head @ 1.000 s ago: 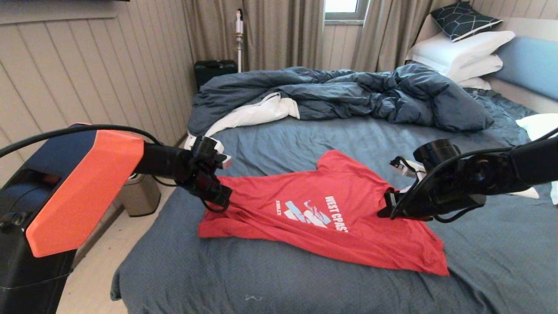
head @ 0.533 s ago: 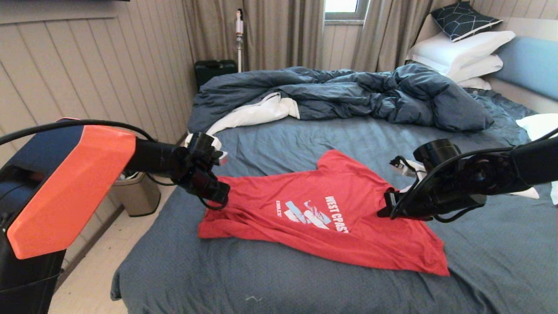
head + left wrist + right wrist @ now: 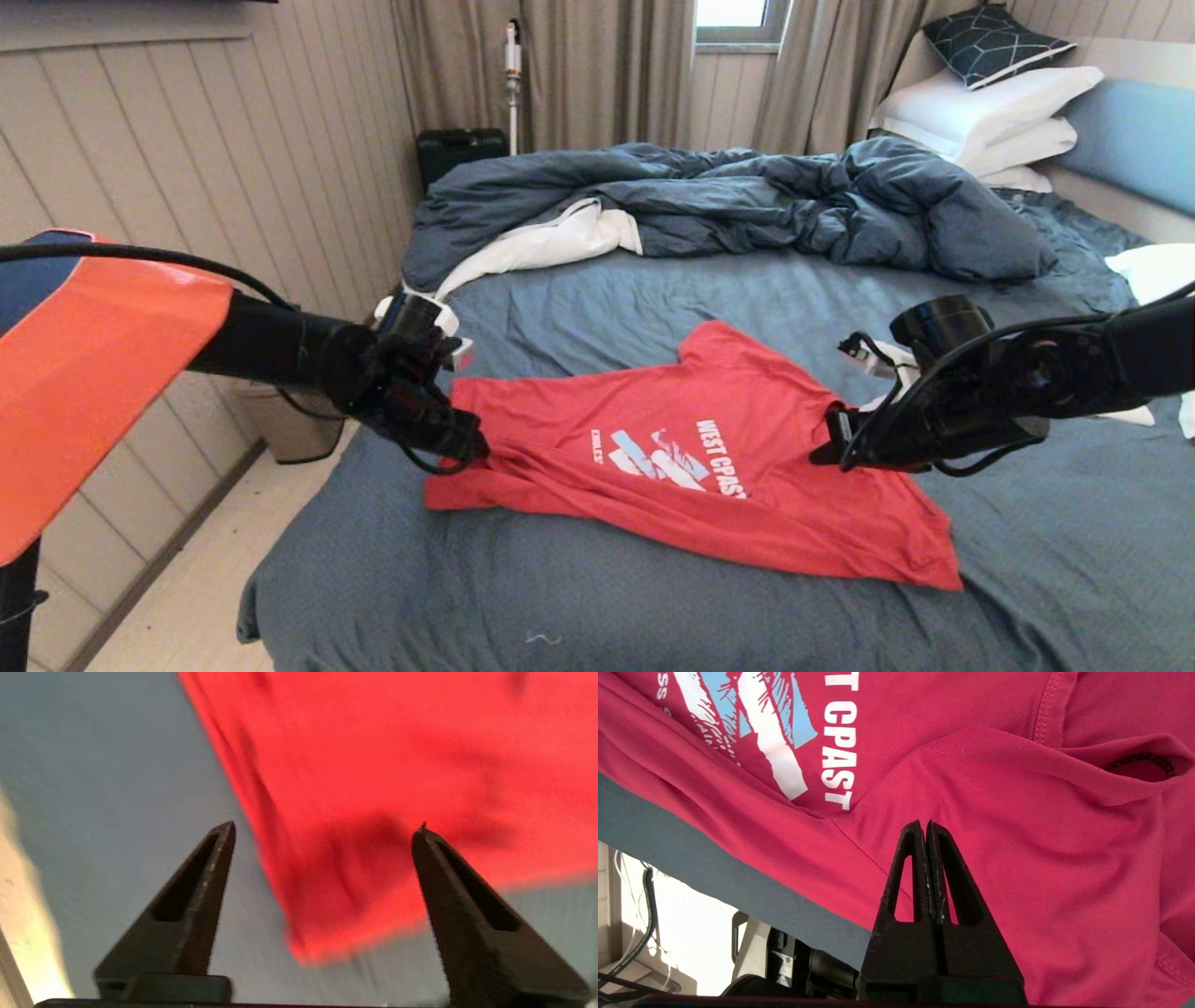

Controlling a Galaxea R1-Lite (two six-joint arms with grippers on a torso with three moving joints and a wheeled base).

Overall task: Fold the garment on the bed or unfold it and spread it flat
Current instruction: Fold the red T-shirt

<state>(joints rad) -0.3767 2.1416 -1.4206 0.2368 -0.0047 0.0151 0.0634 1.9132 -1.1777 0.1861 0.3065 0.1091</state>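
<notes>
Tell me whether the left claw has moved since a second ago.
Yes. In the head view the left claw has drawn back toward the left, away from the garment's print, and now stands open over the shirt's left corner.

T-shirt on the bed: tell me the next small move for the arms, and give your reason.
Probably open the right gripper and lift it clear. The left gripper is open above the shirt's corner, holding nothing. The T-shirt lies spread, print up, on the bed. Only the right one, shut near the collar, seems to keep a ridge of cloth raised there.
</notes>
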